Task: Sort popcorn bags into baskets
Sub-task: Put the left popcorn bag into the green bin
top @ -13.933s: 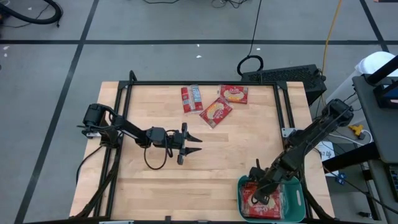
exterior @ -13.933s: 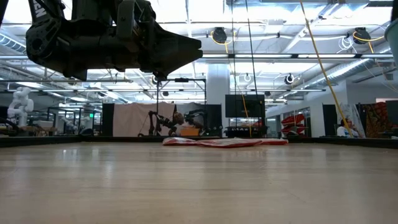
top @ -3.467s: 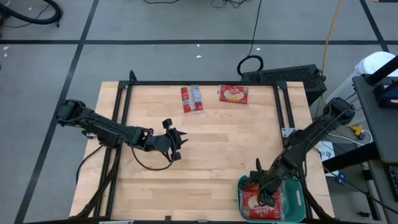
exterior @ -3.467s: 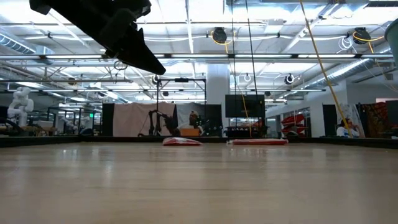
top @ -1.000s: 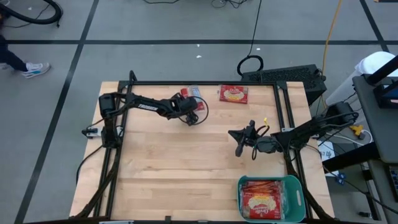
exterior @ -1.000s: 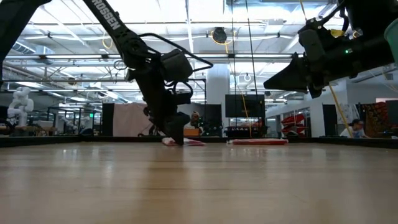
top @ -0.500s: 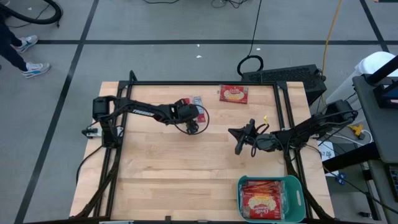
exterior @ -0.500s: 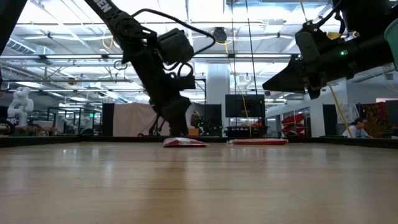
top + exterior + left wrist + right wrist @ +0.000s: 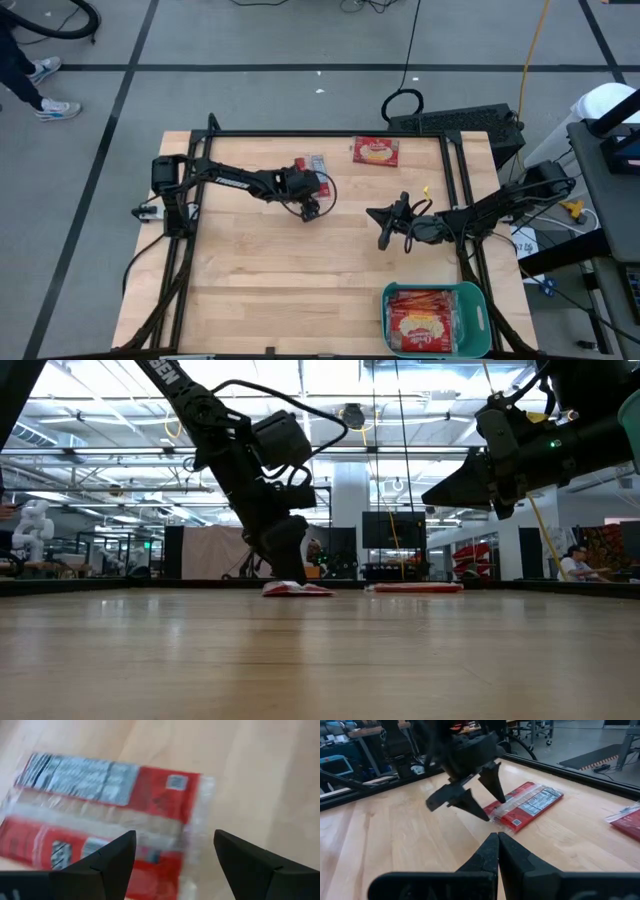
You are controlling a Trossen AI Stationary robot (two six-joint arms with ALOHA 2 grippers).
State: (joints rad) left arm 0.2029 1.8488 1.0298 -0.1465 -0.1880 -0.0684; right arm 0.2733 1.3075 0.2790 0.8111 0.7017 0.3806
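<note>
Table (image 9: 300, 290) planks fill the high view inside a dark frame, and the account runs from its 9 o'clock side to its 3 o'clock side. At about 10 o'clock the left arm reaches in from the frame's edge, and the left claw (image 9: 311, 207) hangs over the near end of a red popcorn bag with a grey-white label (image 9: 309, 162) lying toward 12 o'clock. In the left wrist view that claw's two dark fingers (image 9: 107, 865) stand wide apart with the packet (image 9: 100, 810) flat on the wood beyond them, nothing clamped between. The low view shows the same claw (image 9: 287, 565) pointing down just above the bag (image 9: 297, 589), though contact cannot be told. Farther along, near 1 o'clock, a second popcorn bag with a yellow-cream oval (image 9: 375, 151) lies flat and alone, well apart from both arms. At about 3 o'clock the right arm comes in from the frame's side and the right claw (image 9: 381, 225) hovers over bare wood around mid-table; in the right wrist view its fingers (image 9: 490, 852) are pressed together, holding nothing. Down at 5 o'clock sits the teal-green basket (image 9: 476, 325), with red popcorn packets (image 9: 425, 318) lying inside it.
</note>
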